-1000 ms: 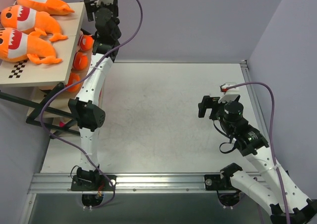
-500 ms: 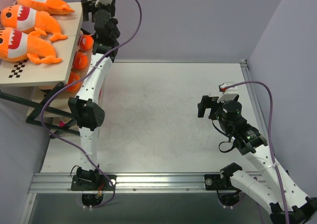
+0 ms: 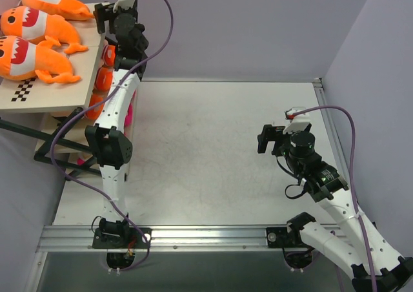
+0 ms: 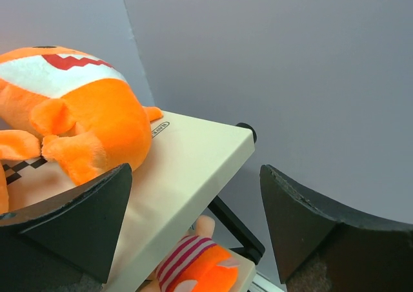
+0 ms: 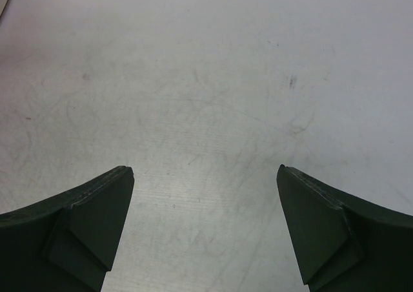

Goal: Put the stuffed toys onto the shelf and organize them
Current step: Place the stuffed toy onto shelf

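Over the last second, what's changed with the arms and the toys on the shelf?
The left gripper swung left toward the top board of the shelf, beside the orange sharks, open and empty. Nothing was picked up or let go. The right gripper and the orange sharks stayed where they were.

Scuffed grey table point(image 3: 213, 150), lavender walls point(image 3: 258, 27), aluminium rail point(image 3: 206, 237) along near edge

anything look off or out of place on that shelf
Nothing clearly wrong. Three orange sharks lie side by side on the shelf's top board. One pink toy peeks out behind the left arm near the lower tier; whether it sits on the shelf is hidden.
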